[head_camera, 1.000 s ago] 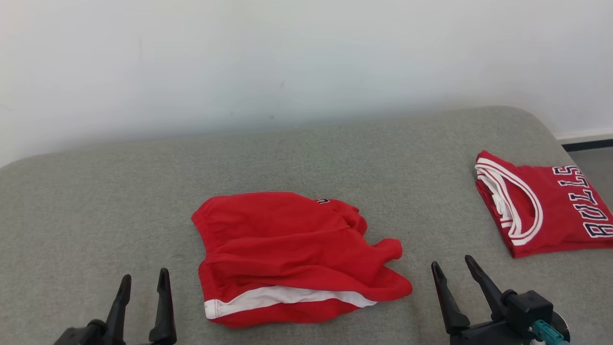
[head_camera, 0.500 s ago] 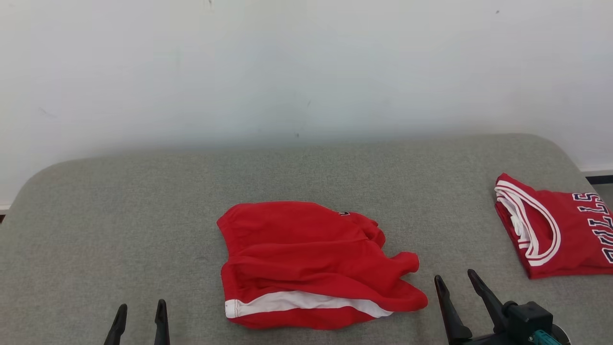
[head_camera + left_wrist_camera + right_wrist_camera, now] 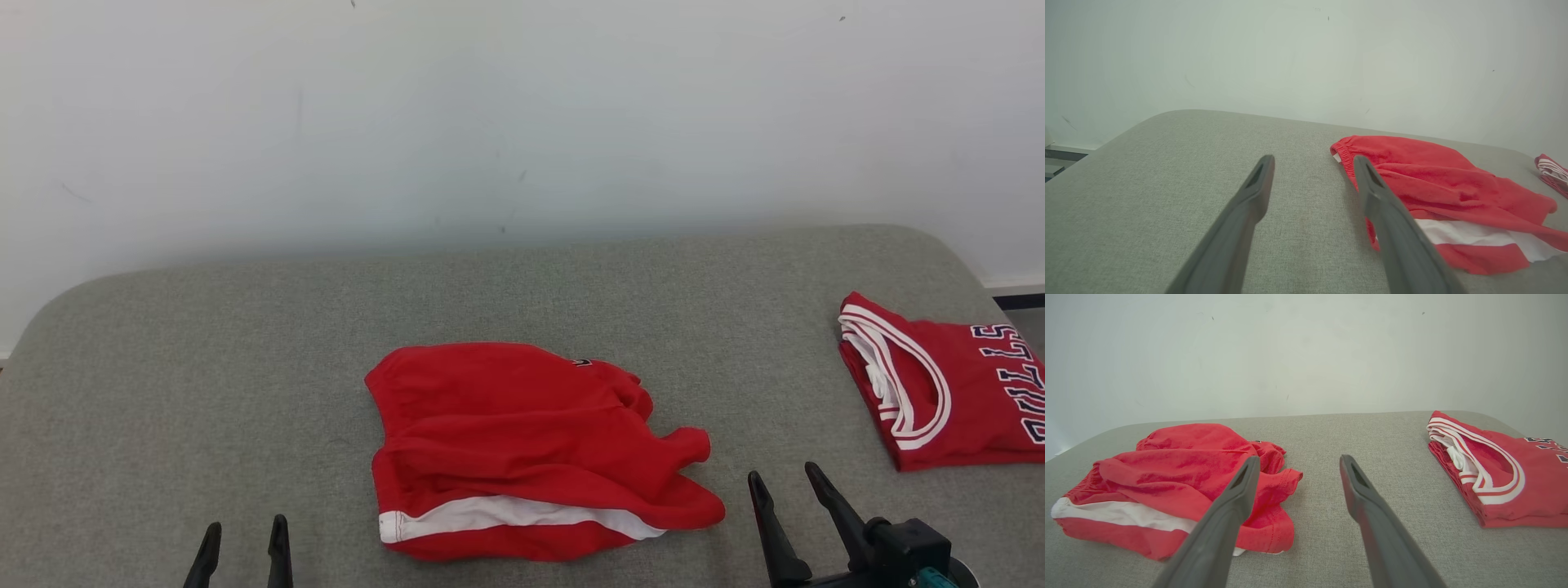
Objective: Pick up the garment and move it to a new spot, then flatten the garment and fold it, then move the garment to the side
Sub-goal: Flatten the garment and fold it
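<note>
The garment, a pair of red shorts (image 3: 522,441) with a white side stripe, lies crumpled and partly doubled over in the middle of the grey padded surface (image 3: 245,343). My left gripper (image 3: 246,524) stands open to the left of it, apart from the cloth; in the left wrist view the left gripper (image 3: 1313,160) has the shorts' (image 3: 1433,179) elastic waistband just past its right finger. My right gripper (image 3: 781,472) is open near the shorts' right end, empty. In the right wrist view the right gripper (image 3: 1299,458) hovers beside the bunched leg of the shorts (image 3: 1180,465).
A folded red jersey (image 3: 963,400) with white trim and dark lettering lies at the surface's far right edge, also to the right of my right gripper as the jersey (image 3: 1515,486). A pale wall stands close behind the surface. The surface's corners are rounded.
The head camera has tilted up, so everything sits lower in the picture. The shorts and jersey lie as before. Both grippers stay open and hold nothing.
</note>
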You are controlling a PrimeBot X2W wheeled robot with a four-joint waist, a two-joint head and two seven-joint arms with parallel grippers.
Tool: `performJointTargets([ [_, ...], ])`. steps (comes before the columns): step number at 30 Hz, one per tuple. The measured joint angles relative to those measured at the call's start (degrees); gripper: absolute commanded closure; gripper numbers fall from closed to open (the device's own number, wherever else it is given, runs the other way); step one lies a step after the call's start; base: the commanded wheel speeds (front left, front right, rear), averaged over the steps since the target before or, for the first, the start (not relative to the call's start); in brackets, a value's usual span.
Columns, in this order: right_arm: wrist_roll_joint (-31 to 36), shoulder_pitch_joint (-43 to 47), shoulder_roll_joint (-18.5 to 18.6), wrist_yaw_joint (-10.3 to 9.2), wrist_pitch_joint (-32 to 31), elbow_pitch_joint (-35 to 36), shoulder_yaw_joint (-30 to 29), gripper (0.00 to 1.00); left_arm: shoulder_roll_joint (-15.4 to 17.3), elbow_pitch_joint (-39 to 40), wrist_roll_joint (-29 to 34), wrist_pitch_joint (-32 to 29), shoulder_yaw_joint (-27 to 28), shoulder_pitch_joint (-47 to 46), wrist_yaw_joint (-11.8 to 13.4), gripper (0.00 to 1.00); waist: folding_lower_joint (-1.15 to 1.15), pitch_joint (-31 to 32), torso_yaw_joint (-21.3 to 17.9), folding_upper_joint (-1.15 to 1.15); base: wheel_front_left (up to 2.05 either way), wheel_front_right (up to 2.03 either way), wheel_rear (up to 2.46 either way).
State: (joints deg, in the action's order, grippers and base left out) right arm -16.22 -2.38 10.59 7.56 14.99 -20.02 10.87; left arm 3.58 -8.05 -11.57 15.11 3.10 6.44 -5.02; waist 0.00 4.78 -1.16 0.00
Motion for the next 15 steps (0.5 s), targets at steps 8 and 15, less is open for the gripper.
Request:
performJointTargets([
  [8, 0.3, 0.1, -0.3, 0.0, 0.0, 0.3, -0.3, 0.0, -0.4, 0.0, 0.9, 0.0, -0.3, 0.0, -0.1, 0.0, 0.0, -0.3, -0.2, 0.0, 0.0, 0.0, 0.0],
  [15, 0.3, 0.0, -0.4, 0.0, 0.0, 0.3, -0.2, 0.0, -0.6, 0.3, 1.1, 0.0, -0.7, 0.0, 0.0, 0.0, 0.0, -0.5, -0.3, 0.0, 0.0, 0.0, 0.0],
])
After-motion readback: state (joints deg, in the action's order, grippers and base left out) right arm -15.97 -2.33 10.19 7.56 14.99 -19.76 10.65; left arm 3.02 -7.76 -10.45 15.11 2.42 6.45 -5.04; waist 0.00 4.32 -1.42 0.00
